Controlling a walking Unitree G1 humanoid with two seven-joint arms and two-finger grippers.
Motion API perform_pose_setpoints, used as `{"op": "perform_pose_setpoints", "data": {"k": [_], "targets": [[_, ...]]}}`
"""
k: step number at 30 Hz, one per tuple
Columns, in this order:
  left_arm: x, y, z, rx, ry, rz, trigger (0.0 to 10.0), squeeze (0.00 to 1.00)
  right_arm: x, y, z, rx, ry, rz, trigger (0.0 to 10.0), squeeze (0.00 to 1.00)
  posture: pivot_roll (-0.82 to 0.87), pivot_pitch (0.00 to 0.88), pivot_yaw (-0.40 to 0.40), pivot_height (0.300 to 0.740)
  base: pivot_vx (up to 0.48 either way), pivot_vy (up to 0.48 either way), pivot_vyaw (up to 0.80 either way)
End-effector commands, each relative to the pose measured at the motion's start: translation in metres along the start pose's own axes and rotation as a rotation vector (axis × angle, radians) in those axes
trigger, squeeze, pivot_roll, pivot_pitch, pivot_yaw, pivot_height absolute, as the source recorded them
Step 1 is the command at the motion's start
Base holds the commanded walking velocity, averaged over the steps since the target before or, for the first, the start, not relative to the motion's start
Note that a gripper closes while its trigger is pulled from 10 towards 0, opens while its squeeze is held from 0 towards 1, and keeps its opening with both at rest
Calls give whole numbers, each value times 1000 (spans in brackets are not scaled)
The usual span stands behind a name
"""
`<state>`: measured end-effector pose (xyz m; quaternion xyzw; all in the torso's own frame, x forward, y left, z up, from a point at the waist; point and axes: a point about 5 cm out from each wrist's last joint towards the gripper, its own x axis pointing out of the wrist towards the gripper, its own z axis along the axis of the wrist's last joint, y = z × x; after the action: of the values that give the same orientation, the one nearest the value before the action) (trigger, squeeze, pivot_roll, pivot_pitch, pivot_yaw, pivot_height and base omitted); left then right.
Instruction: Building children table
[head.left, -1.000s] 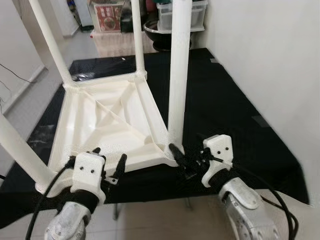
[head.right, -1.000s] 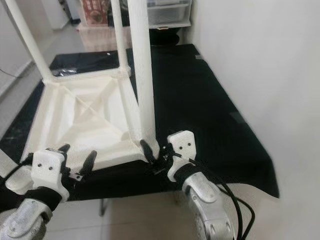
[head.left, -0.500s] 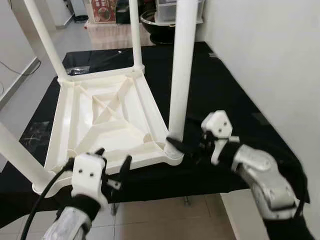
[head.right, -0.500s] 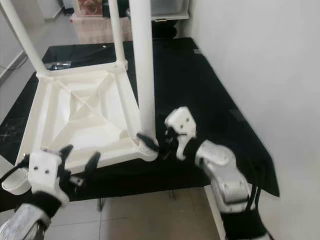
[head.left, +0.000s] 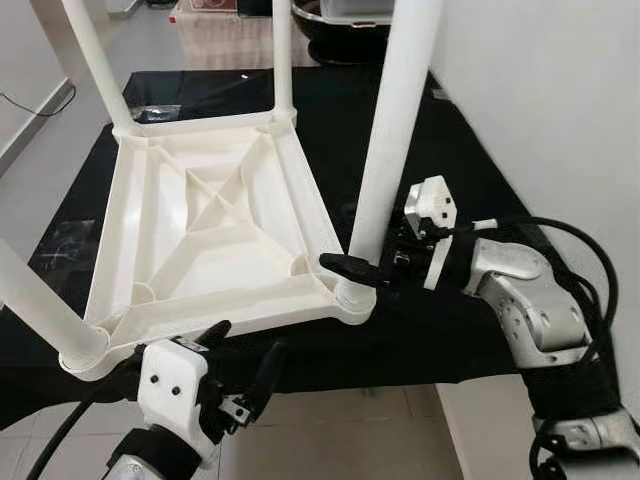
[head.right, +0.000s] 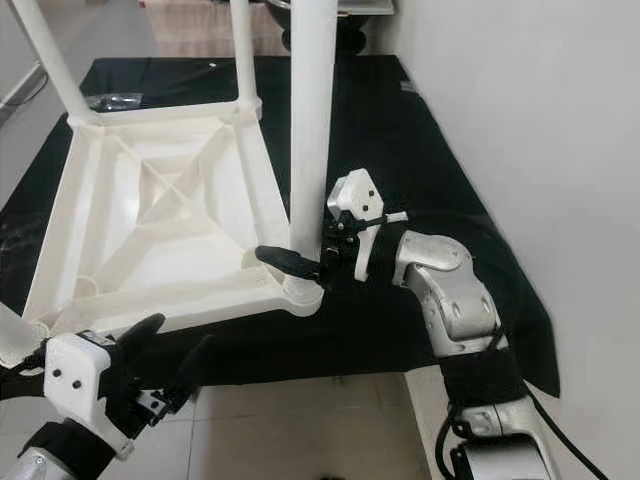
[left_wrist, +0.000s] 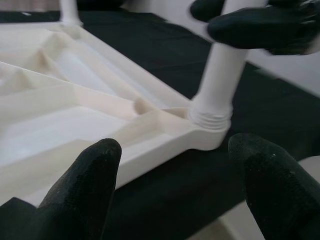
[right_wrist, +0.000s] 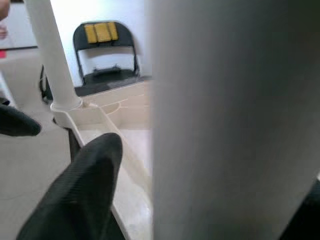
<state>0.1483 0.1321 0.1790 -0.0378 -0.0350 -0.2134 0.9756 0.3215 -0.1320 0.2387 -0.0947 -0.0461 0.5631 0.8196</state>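
Children's table (head.left: 210, 230), white plastic, lay upside down on the black-covered worktop (head.left: 450, 170), its ribbed underside facing up and its legs standing upward from the corners. We saw our right gripper (head.left: 370, 262) at the near right leg (head.left: 395, 140), low down, just above the threaded socket (left_wrist: 212, 117) where that leg met the tabletop's corner. One black finger (head.left: 348, 268) lay across the front of the leg on the near side; the other was hidden behind the leg, so we could not tell whether the gripper was actually clamped on it. Our left gripper (head.left: 240, 370) hung off the near edge of the worktop, just below the tabletop's front rim, its two fingers spread wide and holding nothing. A black folding chair (right_wrist: 102, 55) with yellow back pads stood across the room, seen past the leg.
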Motion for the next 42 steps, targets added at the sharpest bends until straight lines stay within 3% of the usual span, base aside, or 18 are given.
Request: {"op": "perform_pose_setpoints", "data": {"k": [1, 9, 14, 16, 17, 18, 19, 20, 21, 23, 31, 32, 34, 35, 37, 39, 40, 42], "targets": [[-3, -6, 0, -24, 5, -61, 10000, 0, 3, 0, -4, 10, 18, 56, 0, 0, 17, 216, -73, 740, 0, 0, 0], [-6, -12, 1, -60, 0, -117, 10000, 0, 4, 2, -15, 12, 67, 117, 0, 0, 19, 236, -83, 740, 0, 0, 0], [-9, -14, 1, -75, 9, -135, 10000, 0, -7, 2, -24, 33, 120, -19, 0, 0, -4, 248, -88, 740, 0, 0, 0], [-11, -13, 1, -82, 11, -138, 10000, 0, -21, 16, -34, 153, 167, -265, 0, 0, -20, 257, -88, 740, 0, 0, 0], [-11, -13, 1, -82, 11, -138, 10000, 0, -21, 16, -34, 153, 167, -265, 0, 0, -20, 257, -88, 740, 0, 0, 0], [-11, -11, 1, -83, 10, -141, 10000, 0, -29, 20, -42, 182, 252, -531, 0, 0, -29, 261, -77, 740, 0, 0, 0], [-10, -9, 2, -83, 7, -143, 10000, 0, -41, 35, -51, 240, 332, -822, 0, 0, -50, 263, -65, 740, 0, 0, 0], [-9, -7, 2, -82, 5, -150, 10000, 0, -48, 54, -54, 265, 368, -982, 0, 0, -50, 263, -65, 740, 0, 0, 0], [-9, -7, 2, -82, 5, -150, 10000, 0, -48, 54, -54, 265, 368, -982, 0, 0, -50, 263, -65, 740, 0, 0, 0], [-7, -5, 1, -82, 1, -159, 10000, 0, -41, 73, -52, 302, 344, -1066, 0, 0, -51, 262, -46, 740, 0, 0, 0], [-2, -3, -2, -78, -3, -164, 10000, 0, -23, 50, -50, 266, 277, -1096, 0, 0, -29, 217, -20, 740, 0, 0, 0], [0, -1, -3, -76, -9, -160, 10000, 0, -16, 49, -47, 255, 279, -1039, 10000, 165, -26, 214, -25, 740, 0, 0, 0], [0, 0, -3, -76, -11, -160, 10000, 0, -13, 51, -44, 252, 289, -1019, 10000, 165, -26, 214, -25, 740, 0, 0, 0], [1, 1, -3, -76, -14, -159, 10000, 0, -11, 53, -42, 291, 256, -982, 10000, 1000, -25, 210, -28, 740, 0, 0, 0], [2, 1, -3, -76, -15, -158, 10000, 0, -9, 54, -41, 321, 230, -958, 10000, 1000, -24, 209, -29, 740, 0, 0, 0], [3, 1, -3, -75, -20, -158, 10000, 0, -3, 49, -28, 291, 132, -744, 10000, 1000, -21, 200, -34, 740, 0, 0, 0], [3, 1, -3, -75, -20, -158, 10000, 0, -3, 49, -28, 291, 132, -744, 10000, 1000, -21, 200, -34, 740, 0, 0, 0], [4, 0, -3, -76, -23, -159, 10000, 0, -2, 40, -17, 213, 85, -551, 10000, 1000, -18, 195, -40, 740, 0, 0, 0]]}}
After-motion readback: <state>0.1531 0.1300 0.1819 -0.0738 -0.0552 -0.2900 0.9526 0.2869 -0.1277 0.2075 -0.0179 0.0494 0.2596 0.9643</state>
